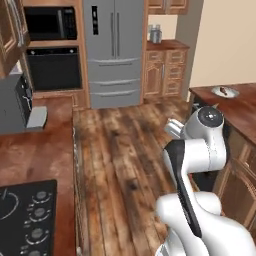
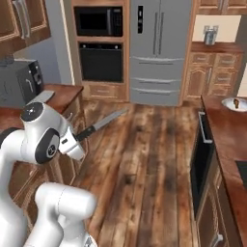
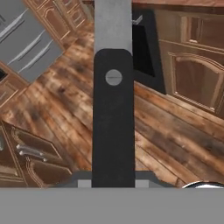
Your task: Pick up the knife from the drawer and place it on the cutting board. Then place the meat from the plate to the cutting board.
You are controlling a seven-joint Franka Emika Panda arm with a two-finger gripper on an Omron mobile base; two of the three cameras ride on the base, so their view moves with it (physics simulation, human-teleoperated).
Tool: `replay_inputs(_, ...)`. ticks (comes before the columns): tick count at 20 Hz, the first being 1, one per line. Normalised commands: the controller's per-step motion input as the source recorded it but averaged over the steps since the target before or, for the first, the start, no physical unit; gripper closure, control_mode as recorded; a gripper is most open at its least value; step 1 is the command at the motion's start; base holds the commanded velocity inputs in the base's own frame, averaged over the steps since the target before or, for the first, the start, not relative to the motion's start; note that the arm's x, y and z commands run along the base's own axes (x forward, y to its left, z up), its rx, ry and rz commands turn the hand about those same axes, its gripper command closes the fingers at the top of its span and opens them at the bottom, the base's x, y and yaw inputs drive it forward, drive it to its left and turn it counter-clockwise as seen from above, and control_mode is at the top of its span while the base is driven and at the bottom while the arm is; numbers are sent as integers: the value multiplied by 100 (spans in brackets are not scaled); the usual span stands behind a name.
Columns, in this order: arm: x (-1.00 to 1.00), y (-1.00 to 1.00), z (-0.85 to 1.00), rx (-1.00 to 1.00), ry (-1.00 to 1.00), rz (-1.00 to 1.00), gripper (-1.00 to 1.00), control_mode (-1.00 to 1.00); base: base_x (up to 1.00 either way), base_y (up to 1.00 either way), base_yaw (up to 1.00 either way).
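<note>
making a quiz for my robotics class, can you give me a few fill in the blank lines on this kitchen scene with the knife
1. The gripper is shut on the dark handle of the ____.
2. The knife is in the air above the wooden ____, not on any counter.
3. The meat lies on the round ____.
4. The plate sits on a ____ at the right of both base views.

Missing words: knife; floor; plate; counter
</note>
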Motion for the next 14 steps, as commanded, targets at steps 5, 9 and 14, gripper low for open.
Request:
replay_inputs(5,0,0,0,0,0,0,100,100,49,-5,-49)
replay_inputs(9,0,0,0,0,0,0,100,100,10,0,-67)
replay_inputs(14,0,0,0,0,0,0,100,100,3,-10,-66)
